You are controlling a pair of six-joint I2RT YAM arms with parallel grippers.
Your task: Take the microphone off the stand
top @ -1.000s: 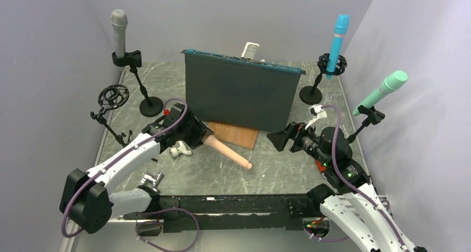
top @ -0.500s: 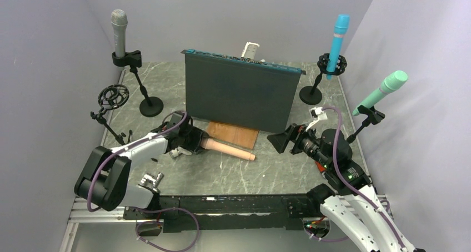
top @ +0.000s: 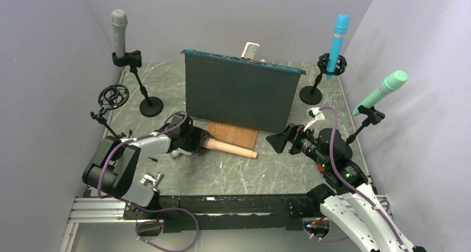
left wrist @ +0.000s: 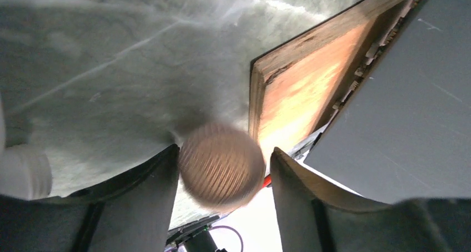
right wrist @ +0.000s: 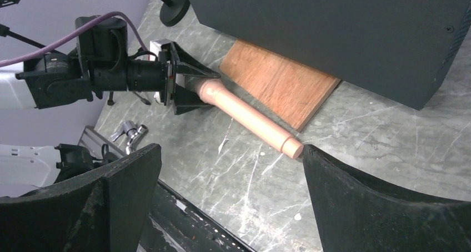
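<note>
A peach microphone (top: 230,148) lies flat on the marble table, its tail pointing right, in front of a wooden board (top: 233,134). My left gripper (top: 195,141) is low at its head end. In the left wrist view the ribbed head (left wrist: 221,166) sits between the fingers, touching the left one with a gap to the right one; the left gripper (left wrist: 225,163) is open. My right gripper (top: 277,141) is open and empty, to the right of the tail (right wrist: 291,146). An empty black ring stand (top: 114,95) is at far left.
A large dark box (top: 239,96) stands behind the board. A grey microphone (top: 118,33) on a stand is back left, a blue one (top: 337,35) back right, a green one (top: 383,89) at the right edge. A small metal part (top: 151,179) lies near the front rail.
The left arm has lowered and drawn in toward the table. The peach microphone has gone from tilted in the gripper to lying flat, its tail swung toward the right. The right arm has barely moved.
</note>
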